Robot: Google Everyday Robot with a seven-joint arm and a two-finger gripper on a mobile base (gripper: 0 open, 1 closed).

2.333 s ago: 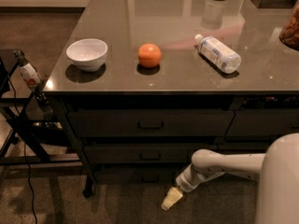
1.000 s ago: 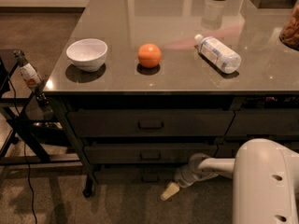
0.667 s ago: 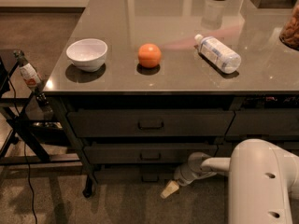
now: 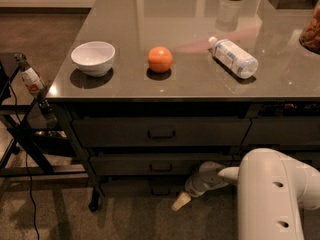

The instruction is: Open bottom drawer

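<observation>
A dark grey table is seen from above and in front. On its glossy top sit a white bowl at the left, an orange in the middle, and a clear plastic bottle lying on its side at the right.

Under the top is a stack of three wide drawers. The top drawer and middle drawer each have a small bar handle at the centre. The bottom drawer is the lowest and shallowest front, close to the carpet and deep in shadow.

The robot's white arm fills the lower right corner and reaches left. Its gripper, with a cream tip, hangs low over the carpet, pointing down and left. It is just in front of the bottom drawer, slightly right of the drawer's centre. Whether the gripper is open or closed cannot be told.

A dark metal stand is at the left of the table.
</observation>
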